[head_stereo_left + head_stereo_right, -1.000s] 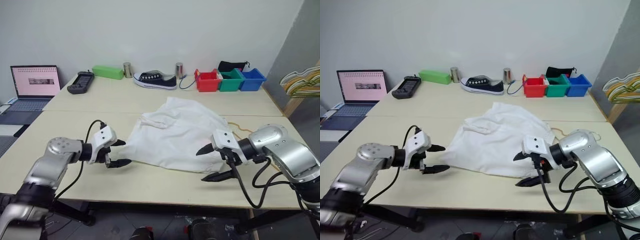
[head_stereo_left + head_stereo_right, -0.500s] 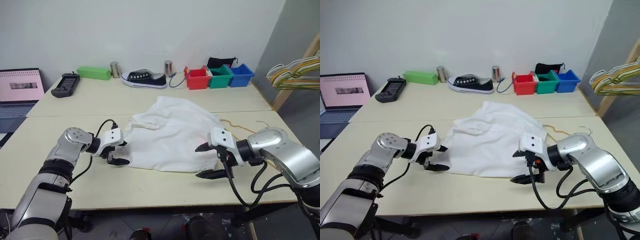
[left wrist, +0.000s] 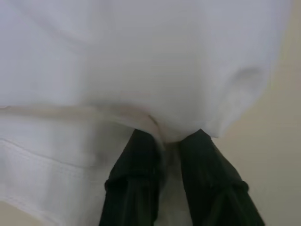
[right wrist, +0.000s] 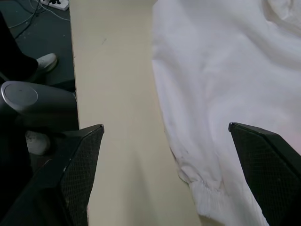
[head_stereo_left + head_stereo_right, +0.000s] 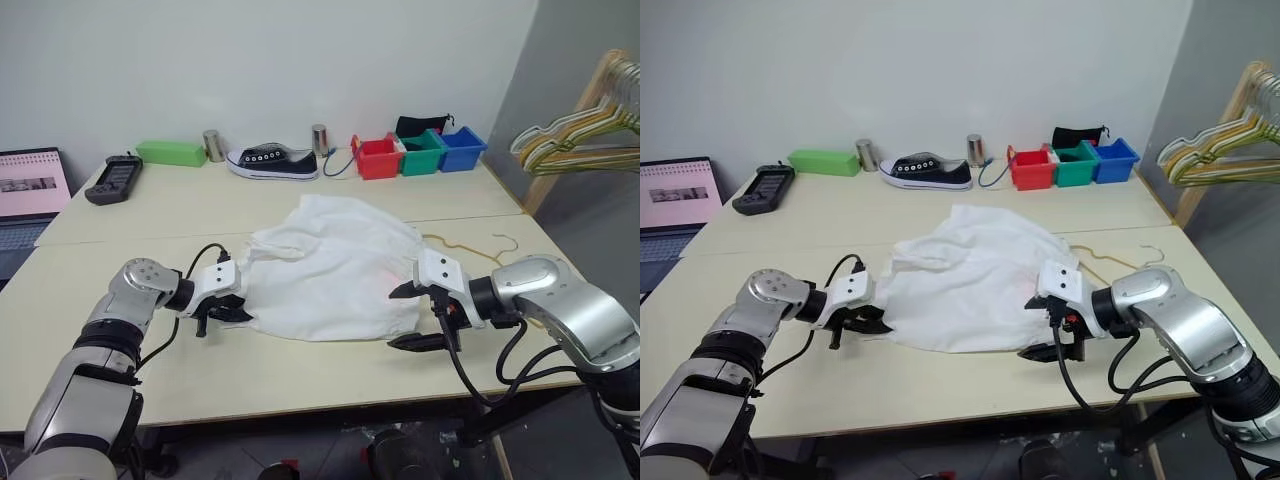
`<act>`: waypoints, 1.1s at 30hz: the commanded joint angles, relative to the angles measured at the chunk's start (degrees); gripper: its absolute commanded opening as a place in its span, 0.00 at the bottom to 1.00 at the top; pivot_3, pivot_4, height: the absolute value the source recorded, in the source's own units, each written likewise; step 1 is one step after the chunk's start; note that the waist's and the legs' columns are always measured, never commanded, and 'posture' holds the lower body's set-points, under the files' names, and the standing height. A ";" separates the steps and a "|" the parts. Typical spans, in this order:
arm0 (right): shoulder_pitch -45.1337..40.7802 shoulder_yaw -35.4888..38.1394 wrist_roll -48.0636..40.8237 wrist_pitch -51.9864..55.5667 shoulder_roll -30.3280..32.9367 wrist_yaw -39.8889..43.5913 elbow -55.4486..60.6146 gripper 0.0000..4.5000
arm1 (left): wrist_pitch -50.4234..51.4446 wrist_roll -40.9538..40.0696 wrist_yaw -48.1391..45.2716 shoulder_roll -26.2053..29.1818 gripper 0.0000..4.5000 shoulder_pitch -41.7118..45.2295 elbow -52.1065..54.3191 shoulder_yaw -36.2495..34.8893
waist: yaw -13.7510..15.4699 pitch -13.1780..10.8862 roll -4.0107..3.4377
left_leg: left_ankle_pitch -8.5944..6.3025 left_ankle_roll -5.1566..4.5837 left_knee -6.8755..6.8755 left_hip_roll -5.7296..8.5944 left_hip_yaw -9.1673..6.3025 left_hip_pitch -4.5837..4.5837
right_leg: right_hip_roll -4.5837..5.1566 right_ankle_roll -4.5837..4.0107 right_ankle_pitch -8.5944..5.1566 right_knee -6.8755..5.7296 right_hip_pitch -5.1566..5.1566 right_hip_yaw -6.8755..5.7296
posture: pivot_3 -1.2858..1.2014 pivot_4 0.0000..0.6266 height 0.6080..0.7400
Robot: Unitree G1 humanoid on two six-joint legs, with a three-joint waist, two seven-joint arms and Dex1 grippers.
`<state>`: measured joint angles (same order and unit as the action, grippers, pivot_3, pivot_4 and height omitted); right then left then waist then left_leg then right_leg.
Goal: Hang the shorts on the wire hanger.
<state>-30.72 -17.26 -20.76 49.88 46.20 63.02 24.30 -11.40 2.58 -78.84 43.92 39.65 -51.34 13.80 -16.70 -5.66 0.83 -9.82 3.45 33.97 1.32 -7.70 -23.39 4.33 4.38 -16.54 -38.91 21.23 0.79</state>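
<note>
Black fingers of the left pincer [image 5: 226, 314] are pinched together on the near-left edge of the shorts [image 5: 330, 268]; the left wrist view shows a fold of white cloth caught between the two tips, which the head views cannot resolve. Right pincer [image 5: 411, 316] is spread wide at the shorts' near-right corner, one finger over the cloth, the other low by the table [image 5: 300, 375]; right wrist view shows both fingers far apart with bare table and the hemmed edge of the shorts between them, nothing gripped.

Shorts lie crumpled mid-table, straddling the seam between the two table halves. Faint orange-red mark on the cloth just beside the right pincer. Wire hanger [image 5: 480, 252] lies flat on the table to the right of the shorts, its left part hidden under the cloth, hook toward the right edge.

No readable writing anywhere; laptop [image 5: 30, 190] screen text is too small to make out.

Open table: a wide strip along the near edge, and the whole left side out to the laptop. Right side is tight: hanger sits near the table's right edge.

Back row by the wall, well apart from the shorts: handheld controller [image 5: 106, 179], green box [image 5: 171, 153], two metal cans [image 5: 213, 146], black sneaker [image 5: 272, 163], red, green and blue bins [image 5: 418, 156]. Bunch of coloured hangers [image 5: 580, 140] on a wooden rack off the right.
</note>
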 commanded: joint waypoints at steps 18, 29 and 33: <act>-3.04 -3.36 2.20 -7.19 -2.24 1.86 -4.47 1.00 | 24.48 -13.68 -3.73 18.84 0.01 -39.63 43.86 -14.53 | -0.39 0.06 -0.12 | -0.02 0.00 -0.15 -0.18 0.00 0.32 | -0.08 -0.35 -0.20 -0.07 0.12 0.19 | 0.44 0.02 1.00; -0.46 -5.93 4.37 -11.47 2.65 6.88 -3.72 1.00 | 30.83 -15.83 1.52 16.10 0.01 -42.07 52.64 -13.85 | 3.01 0.07 -0.13 | -0.03 0.02 -0.16 -0.17 0.14 0.46 | -0.07 -0.75 -0.43 -0.06 0.07 0.08 | 0.43 0.03 1.00; 0.34 -6.22 5.07 -12.40 3.39 7.43 -3.48 1.00 | 26.43 -13.78 1.92 16.05 0.16 -39.48 47.48 -13.11 | 3.53 0.06 -0.15 | -0.03 0.02 -0.16 -0.17 0.09 0.46 | -0.11 -0.77 -0.44 -0.07 0.09 0.05 | 0.43 0.04 1.00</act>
<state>-30.26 -23.87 -16.42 38.77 48.73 69.84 19.24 17.74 -12.58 -77.33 59.67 -1.09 -1.55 0.81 -13.17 -5.59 0.68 -9.85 3.47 33.81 1.15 -7.59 -22.92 4.22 3.61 -16.97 -38.98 21.32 0.87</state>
